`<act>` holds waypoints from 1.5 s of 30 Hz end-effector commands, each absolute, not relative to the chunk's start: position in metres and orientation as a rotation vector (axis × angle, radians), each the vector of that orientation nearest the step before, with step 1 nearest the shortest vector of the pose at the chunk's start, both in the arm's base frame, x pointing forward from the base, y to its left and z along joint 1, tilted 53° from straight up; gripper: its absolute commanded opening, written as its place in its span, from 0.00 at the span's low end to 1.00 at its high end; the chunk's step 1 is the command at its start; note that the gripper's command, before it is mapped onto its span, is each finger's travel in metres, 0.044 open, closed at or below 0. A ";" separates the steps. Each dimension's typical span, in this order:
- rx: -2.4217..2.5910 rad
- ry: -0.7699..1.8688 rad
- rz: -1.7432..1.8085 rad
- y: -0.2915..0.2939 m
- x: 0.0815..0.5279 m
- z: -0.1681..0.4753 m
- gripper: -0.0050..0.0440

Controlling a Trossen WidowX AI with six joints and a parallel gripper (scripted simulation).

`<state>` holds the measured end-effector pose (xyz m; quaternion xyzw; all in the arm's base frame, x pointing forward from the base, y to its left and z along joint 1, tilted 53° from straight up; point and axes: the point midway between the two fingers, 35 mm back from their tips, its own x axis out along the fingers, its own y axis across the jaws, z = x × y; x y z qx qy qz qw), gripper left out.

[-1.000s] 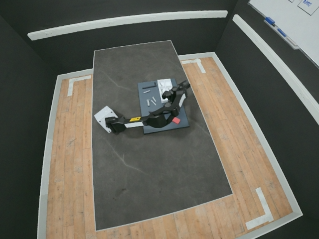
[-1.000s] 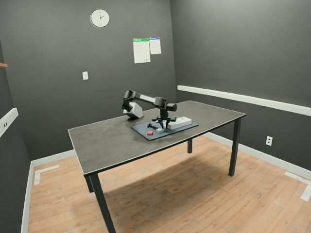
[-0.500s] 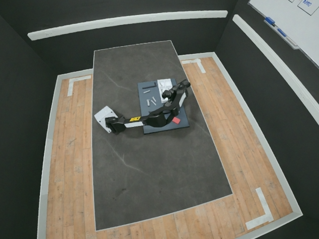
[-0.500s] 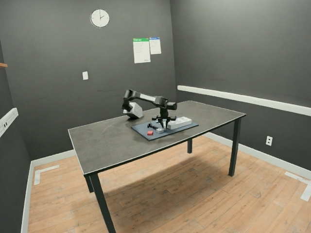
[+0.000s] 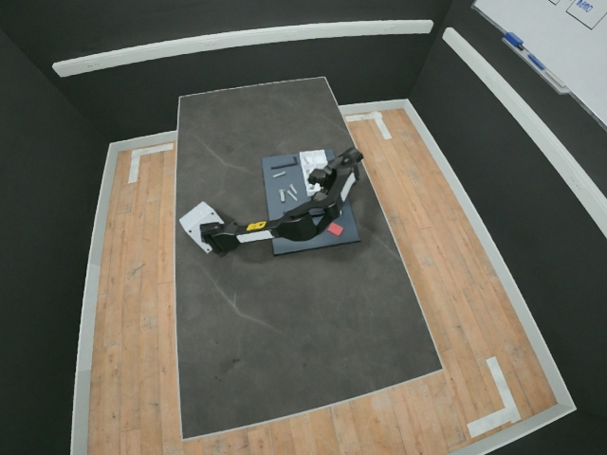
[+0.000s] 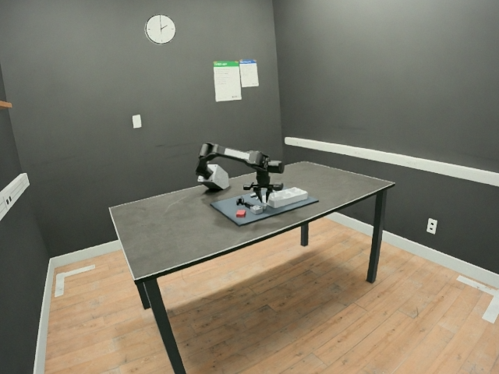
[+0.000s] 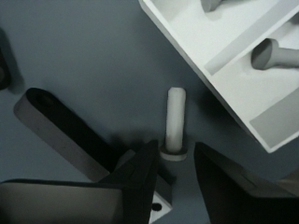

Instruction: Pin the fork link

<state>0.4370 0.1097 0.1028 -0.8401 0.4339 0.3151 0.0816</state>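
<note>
While the gripper (image 6: 263, 201) (image 7: 176, 147) is hovering low over the blue-grey mat (image 5: 294, 245) (image 6: 228, 208) (image 7: 93, 47), its fingers are standing partly spread, gripping nothing. Headed pin (image 7: 176, 119) is showing outside the dark link (image 7: 61, 126), between it and the white parts box (image 5: 307, 183) (image 6: 284, 200) (image 7: 196, 70); head is pointing toward the fingertips, shank away. Red block (image 5: 335, 228) (image 6: 241, 213) is sitting near the mat's edge. Desk (image 5: 303, 318) (image 6: 173, 225) is carrying everything.

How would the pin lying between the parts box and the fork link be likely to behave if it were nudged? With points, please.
The pin (image 7: 176, 119) would probably roll, its shank being round. Its wider head (image 7: 173, 154) may make it swing in an arc. It looks stiff, so bending seems unlikely.
</note>
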 end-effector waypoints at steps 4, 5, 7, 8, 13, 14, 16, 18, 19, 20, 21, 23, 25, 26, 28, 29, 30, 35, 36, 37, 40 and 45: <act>-2.507 1.264 0.899 0.120 0.435 0.122 0.33; -2.507 1.264 0.899 0.120 0.434 0.122 0.33; -2.507 1.265 0.900 0.121 0.434 0.123 0.33; -2.507 1.265 0.901 0.122 0.433 0.123 0.33; -2.507 1.266 0.902 0.123 0.433 0.123 0.33; -2.507 1.266 0.902 0.123 0.433 0.123 0.33; -2.507 1.266 0.903 0.124 0.432 0.124 0.33; -2.507 1.266 0.903 0.124 0.432 0.124 0.33; -2.508 1.267 0.905 0.124 0.432 0.123 0.33; -2.508 1.268 0.906 0.124 0.431 0.123 0.33; -2.508 1.268 0.906 0.124 0.431 0.123 0.33; -2.508 1.268 0.906 0.124 0.431 0.123 0.33; -2.508 1.267 0.905 0.124 0.432 0.123 0.33; -2.508 1.267 0.905 0.124 0.432 0.123 0.33; -2.509 1.268 0.906 0.124 0.431 0.123 0.33; -2.509 1.268 0.906 0.124 0.431 0.123 0.33; -2.509 1.268 0.906 0.124 0.431 0.123 0.33; -2.509 1.268 0.906 0.124 0.431 0.123 0.33; -2.509 1.268 0.906 0.124 0.431 0.123 0.33; -2.509 1.268 0.906 0.124 0.431 0.123 0.33; -2.509 1.268 0.906 0.124 0.431 0.123 0.33; -2.509 1.268 0.906 0.124 0.431 0.123 0.33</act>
